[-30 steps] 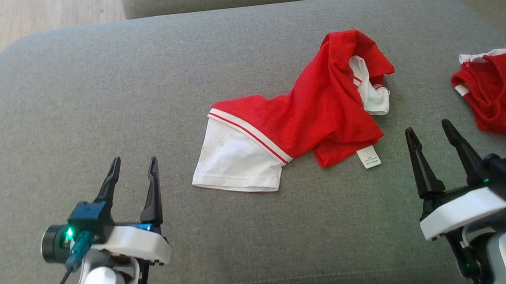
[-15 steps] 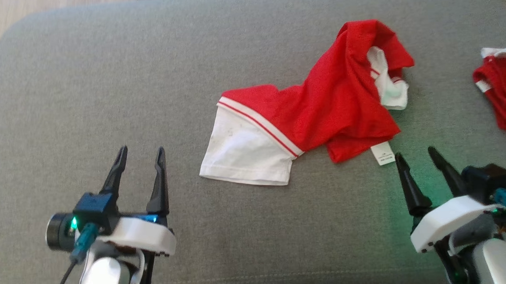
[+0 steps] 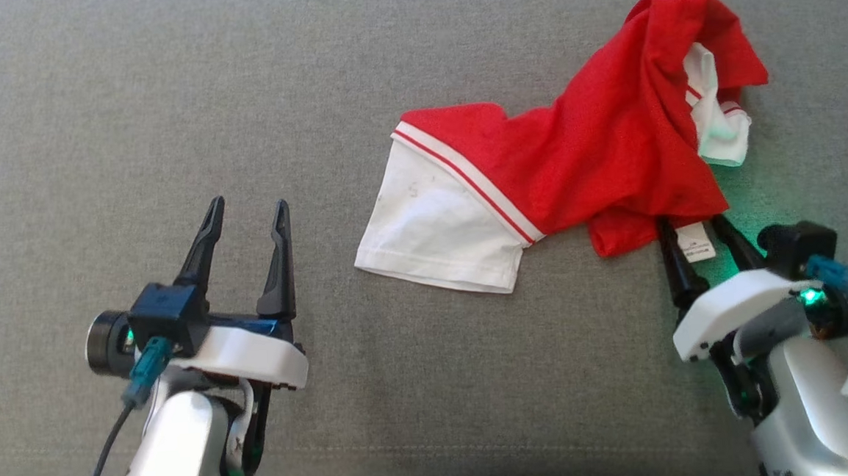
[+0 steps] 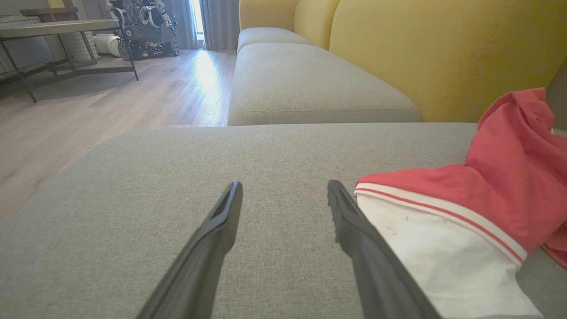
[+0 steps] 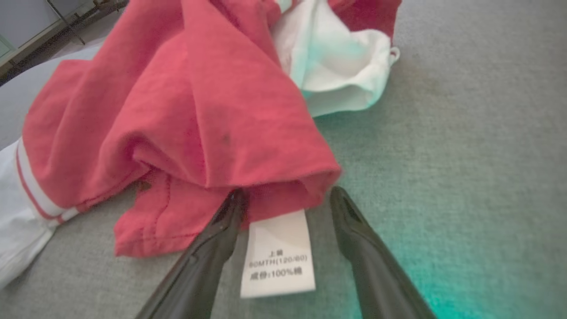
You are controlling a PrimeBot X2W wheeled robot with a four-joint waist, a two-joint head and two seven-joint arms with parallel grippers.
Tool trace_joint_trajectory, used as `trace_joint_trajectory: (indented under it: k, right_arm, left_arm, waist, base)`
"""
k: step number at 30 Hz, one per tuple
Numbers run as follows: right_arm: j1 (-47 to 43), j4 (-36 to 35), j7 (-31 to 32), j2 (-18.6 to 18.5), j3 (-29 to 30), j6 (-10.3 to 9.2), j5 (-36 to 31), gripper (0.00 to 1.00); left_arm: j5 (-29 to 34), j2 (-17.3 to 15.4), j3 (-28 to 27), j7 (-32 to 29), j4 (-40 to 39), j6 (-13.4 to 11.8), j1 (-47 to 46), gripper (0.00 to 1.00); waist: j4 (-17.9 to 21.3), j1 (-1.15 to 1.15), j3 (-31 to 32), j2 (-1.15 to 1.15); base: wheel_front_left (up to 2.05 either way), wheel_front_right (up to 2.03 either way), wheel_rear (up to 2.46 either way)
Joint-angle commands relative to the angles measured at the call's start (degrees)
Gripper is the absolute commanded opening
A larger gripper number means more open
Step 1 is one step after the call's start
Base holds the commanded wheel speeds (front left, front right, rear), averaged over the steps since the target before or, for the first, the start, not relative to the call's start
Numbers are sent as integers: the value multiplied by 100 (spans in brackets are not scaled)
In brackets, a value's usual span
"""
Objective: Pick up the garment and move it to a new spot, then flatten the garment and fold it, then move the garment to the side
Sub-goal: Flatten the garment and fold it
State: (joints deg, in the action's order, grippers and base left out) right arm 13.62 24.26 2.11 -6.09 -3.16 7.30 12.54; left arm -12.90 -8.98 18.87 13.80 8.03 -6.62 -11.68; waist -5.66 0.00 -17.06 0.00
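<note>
We saw the garment (image 3: 596, 161) lying crumpled on the grey sofa cushion (image 3: 165, 99), toward the right side of the head view. Its red body was bunched into a loose ridge. A white panel (image 3: 439, 237) edged with a red stripe lay fairly flat toward the left. None of the cloth looked lifted off the cushion.

The right gripper (image 5: 288, 197) was at the near red hem with its two fingers spread apart, one on each side of the white label (image 5: 278, 254) that hung out from the fold. The tips reached the edge of the cloth, but we could not tell whether they touched it. Nothing was clamped between them.

The left gripper (image 3: 249, 202) was also spread wide and held nothing. It was above bare cushion, just to the left of the white panel.

We judged the task to be already under way. The right gripper was lined up for another grasp, yet the fingers had not closed. What was left to do: flattening the garment, folding it and moving it to the side.
</note>
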Motion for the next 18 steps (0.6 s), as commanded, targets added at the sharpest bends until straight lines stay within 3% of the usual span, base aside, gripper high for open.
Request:
trace_joint_trajectory:
  k: [1,3,9,18]
  right_arm:
    - [123,49,-40,78,-112,19,34,64]
    - [151,153,-101,102,-126,19,70,0]
    - [102,-6,-296,-33,83,19,5,0]
    - [29,-1172,46,-796,524,19,-685,0]
  left_arm:
    - [17,-70,-183,81,-136,3,-229,100]
    - [18,-69,-187,89,-118,8,-256,100]
    - [21,-60,-220,107,-93,-7,-276,100]
    - [16,-22,-232,116,-87,0,-245,100]
  waist:
    - [-16,0,-46,0]
    - [-11,0,-69,0]
    - [71,0,-58,0]
    - [172,0,24,0]
  base:
    - [0,0,0]
    - [0,0,0]
    - [0,0,0]
    - [0,0,0]
